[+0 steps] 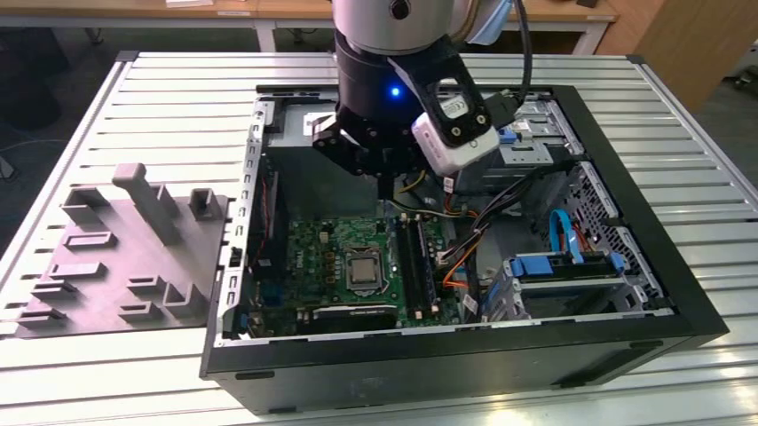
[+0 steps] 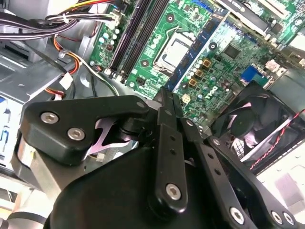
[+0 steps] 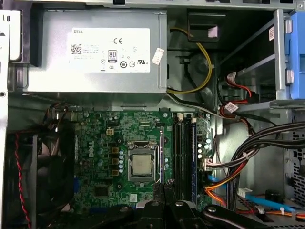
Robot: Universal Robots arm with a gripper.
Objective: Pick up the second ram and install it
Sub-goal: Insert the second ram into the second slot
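- Hanging over the open computer case [image 1: 698, 302], the gripper [image 1: 385, 209] is pointing its fingers straight down toward the green motherboard [image 1: 326, 257].
- In both wrist views the two fingers [image 2: 164, 124] are pinching a thin RAM stick between their tips, and the tips [image 3: 165, 185] are sitting above the board without clearly touching it.
- In the first wrist view, those tips are hovering between the processor [image 3: 141, 164] and the black slot rails [image 3: 179, 157], just beside the rails.
- A thin dark-blue edge [image 3: 193, 157] is standing along the rails on the side nearest the orange cables [image 3: 224, 183]. It is looking like a seated stick.
- A grey power supply [image 3: 95, 52] is sitting past the far end of the board, and a black fan [image 2: 257, 114] is showing at the case wall on the processor's other side from the rails.
- In the exterior view, a grey moulded tray [image 1: 119, 257] is resting on the slatted table [image 1: 177, 98], just beside the case on the exterior view's left.
- A blue drive bracket [image 1: 566, 264] is lying inside the case on the exterior view's right, well apart from the gripper.
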